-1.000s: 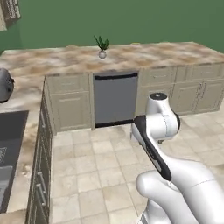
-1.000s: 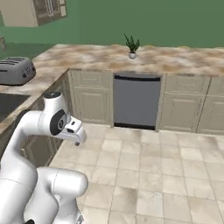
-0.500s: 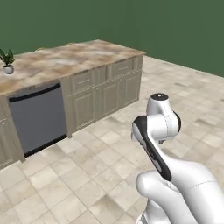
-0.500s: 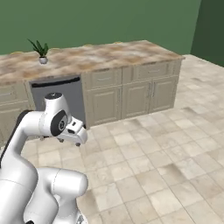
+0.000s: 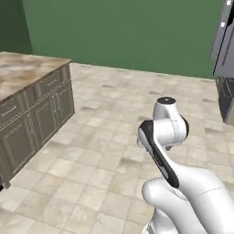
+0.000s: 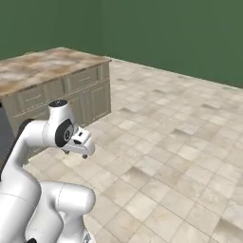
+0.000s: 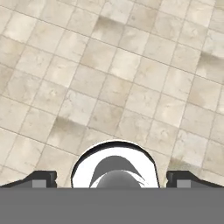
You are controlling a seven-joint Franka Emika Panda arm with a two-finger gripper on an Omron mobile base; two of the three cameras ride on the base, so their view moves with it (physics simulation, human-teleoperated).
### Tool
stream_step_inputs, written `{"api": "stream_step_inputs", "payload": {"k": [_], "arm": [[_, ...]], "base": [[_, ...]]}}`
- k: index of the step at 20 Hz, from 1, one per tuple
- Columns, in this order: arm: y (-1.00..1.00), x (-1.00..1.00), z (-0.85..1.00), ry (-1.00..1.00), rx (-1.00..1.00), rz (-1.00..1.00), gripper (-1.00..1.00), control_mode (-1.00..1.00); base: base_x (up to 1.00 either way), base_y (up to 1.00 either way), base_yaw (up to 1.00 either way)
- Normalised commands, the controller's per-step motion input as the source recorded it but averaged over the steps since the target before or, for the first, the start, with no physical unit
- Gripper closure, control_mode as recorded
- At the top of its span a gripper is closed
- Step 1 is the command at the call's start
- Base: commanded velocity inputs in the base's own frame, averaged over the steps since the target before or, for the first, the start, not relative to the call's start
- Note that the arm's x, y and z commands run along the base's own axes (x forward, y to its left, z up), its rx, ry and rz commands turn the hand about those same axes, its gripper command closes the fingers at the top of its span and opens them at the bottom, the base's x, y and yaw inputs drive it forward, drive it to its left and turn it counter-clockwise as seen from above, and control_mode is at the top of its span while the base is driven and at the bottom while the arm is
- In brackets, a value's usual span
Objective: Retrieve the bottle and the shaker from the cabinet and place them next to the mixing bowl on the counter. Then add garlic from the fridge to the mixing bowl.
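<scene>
Hand view shows you the fingers (image 7: pixel 43 178) spread wide and empty above the floor (image 7: pixel 118 65); the worktop (image 5: pixel 23 73) lies well off.

Arm folded, fingers (image 7: pixel 43 178) spread wide

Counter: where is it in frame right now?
The counter sits at the left edge of the left base view and at upper left in the right base view, over beige panelled cabinets, with tiled floor stretching to its right.
</scene>
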Motion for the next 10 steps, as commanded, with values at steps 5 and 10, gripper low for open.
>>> {"api": "stream_step_inputs", "payload": {"k": [5, 10], "arm": [[0.00, 0.00, 0.00, 0.00, 0.00, 0.00, -1.00, 1.00], [0.00, 0.00, 0.00, 0.00, 0.00, 0.00, -1.00, 1.00]], "base": [[0.55, 0.31, -0.80], [0.74, 0.55, -0.75]]}}
